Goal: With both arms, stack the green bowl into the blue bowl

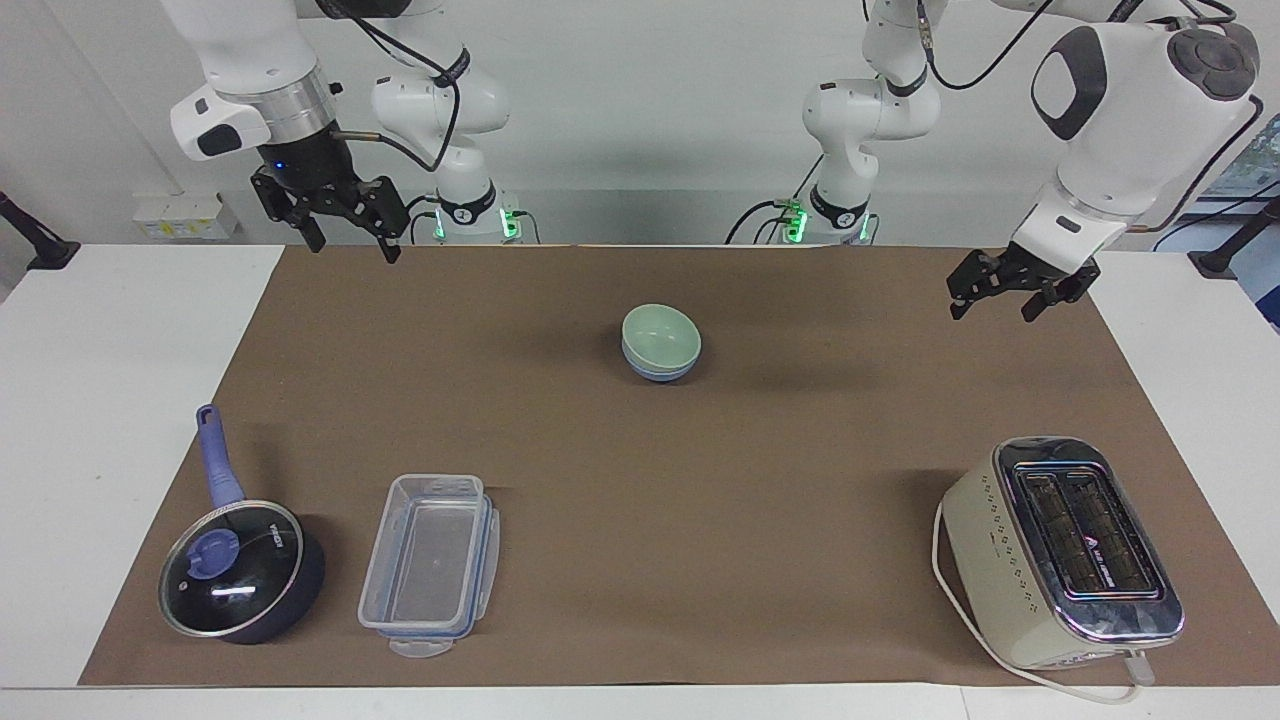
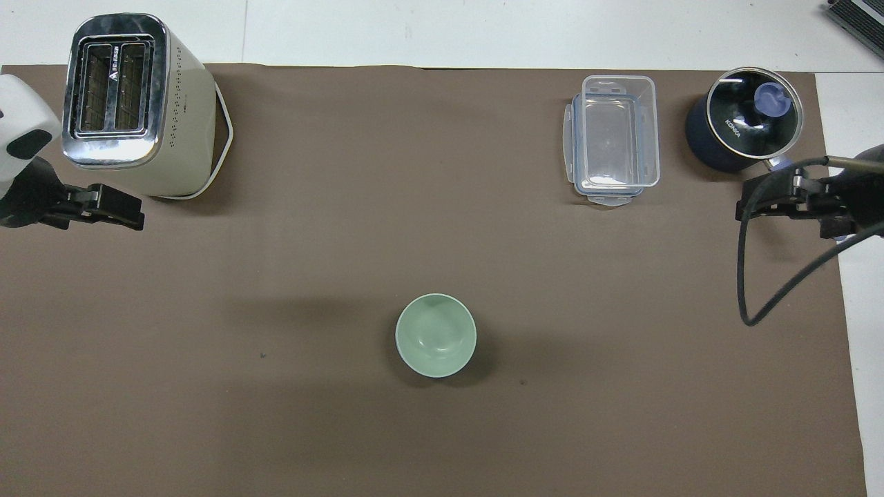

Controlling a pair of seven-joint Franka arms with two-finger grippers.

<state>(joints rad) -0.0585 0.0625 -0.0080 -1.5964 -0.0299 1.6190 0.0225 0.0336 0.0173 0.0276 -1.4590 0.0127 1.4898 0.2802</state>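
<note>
Green bowl nested in the blue bowl, both claws up and apart

Green bowl sits inside the blue bowl, whose rim shows just below it; the pair rests on the brown mat in the middle of the counter. Taking that stack as the landmark: the toaster lies farther from the robots, toward the left arm's end; the clear plastic container and the lidded saucepan lie farther too, toward the right arm's end. The left claw hangs over the mat's edge at the left arm's end, fingers spread, holding nothing. The right claw hangs over the mat's corner at the right arm's end, fingers spread, empty
</note>
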